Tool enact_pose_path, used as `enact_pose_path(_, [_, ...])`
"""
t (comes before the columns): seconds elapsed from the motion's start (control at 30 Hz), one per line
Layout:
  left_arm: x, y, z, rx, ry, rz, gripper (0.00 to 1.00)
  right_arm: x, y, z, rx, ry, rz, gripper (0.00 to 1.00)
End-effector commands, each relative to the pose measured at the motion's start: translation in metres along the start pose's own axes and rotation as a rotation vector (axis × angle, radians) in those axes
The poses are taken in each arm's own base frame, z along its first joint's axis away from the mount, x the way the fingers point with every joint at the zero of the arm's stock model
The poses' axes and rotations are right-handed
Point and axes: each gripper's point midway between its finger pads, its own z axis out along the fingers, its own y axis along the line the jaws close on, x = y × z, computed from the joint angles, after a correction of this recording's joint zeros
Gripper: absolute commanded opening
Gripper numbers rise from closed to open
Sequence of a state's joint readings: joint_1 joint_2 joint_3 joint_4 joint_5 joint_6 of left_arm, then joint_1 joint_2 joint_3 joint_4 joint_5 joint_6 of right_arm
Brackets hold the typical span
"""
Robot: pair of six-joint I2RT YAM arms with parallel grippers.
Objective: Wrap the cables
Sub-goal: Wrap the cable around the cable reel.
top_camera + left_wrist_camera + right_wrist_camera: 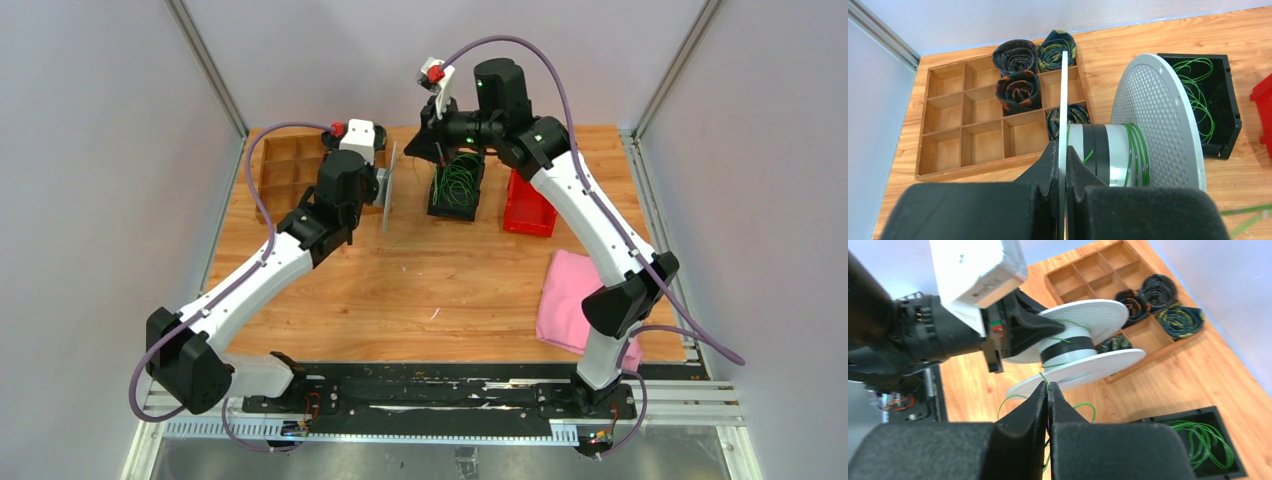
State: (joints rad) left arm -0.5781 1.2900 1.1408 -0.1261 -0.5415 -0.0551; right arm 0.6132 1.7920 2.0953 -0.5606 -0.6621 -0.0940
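Observation:
A grey spool [1158,115] is held sideways above the table, and my left gripper [1063,150] is shut on its thin near flange [1064,90]. A few turns of green cable [1137,150] lie round the spool's core beside black tape. My right gripper [1047,386] is shut on a thin green cable [1043,376] that runs from its fingertips up toward the spool [1083,322]. Slack curls of this cable hang below the fingers. More green cables [1205,440] lie looped in the black bin [457,190], over whose far end the right gripper [440,150] hovers.
A wooden compartment tray [948,125] with several dark rolled bundles [1015,90] sits at the back left, just behind the spool. A red bin [527,205] stands right of the black bin. A pink cloth [570,295] lies at the right near the right arm.

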Motion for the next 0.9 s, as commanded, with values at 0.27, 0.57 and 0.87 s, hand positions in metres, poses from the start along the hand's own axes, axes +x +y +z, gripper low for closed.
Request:
enact_pose_path(0.27, [-0.012, -0.001, -0.013, 0.051, -0.046, -0.013, 0.00, -0.020, -0.045, -0.007, 0.185, -0.008, -0.214, 0.01])
enact_pose_path(0.57, [-0.008, -0.011, -0.017, 0.113, -0.039, -0.007, 0.00, -0.017, -0.063, 0.007, 0.210, 0.005, -0.276, 0.00])
enact_pose_path(0.87, [-0.007, -0.020, -0.024, 0.182, -0.038, -0.029, 0.00, -0.002, -0.094, 0.020, 0.293, 0.058, -0.364, 0.01])
